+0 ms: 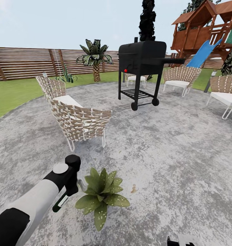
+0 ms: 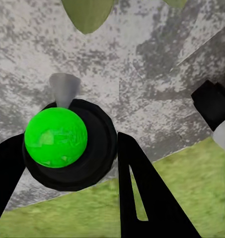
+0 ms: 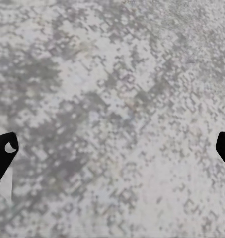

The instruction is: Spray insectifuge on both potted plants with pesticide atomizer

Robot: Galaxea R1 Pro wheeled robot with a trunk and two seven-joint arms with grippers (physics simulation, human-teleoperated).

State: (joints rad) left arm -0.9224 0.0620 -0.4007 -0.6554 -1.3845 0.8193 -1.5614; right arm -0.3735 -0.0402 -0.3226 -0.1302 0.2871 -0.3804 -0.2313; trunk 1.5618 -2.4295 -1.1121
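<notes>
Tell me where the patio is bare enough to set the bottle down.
The stone patio lies bare between the potted plant, the black grill and the right-hand chair. It is crowded at the plant, where the left gripper holds the atomizer, and by the woven chair behind.

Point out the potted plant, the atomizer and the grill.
potted plant (image 1: pixel 101 194): head view, centre of its leaf rosette.
atomizer (image 2: pixel 56 137): left wrist view, its green top, between the left gripper's fingers.
grill (image 1: pixel 142 54): head view, front of its black lid.
</notes>
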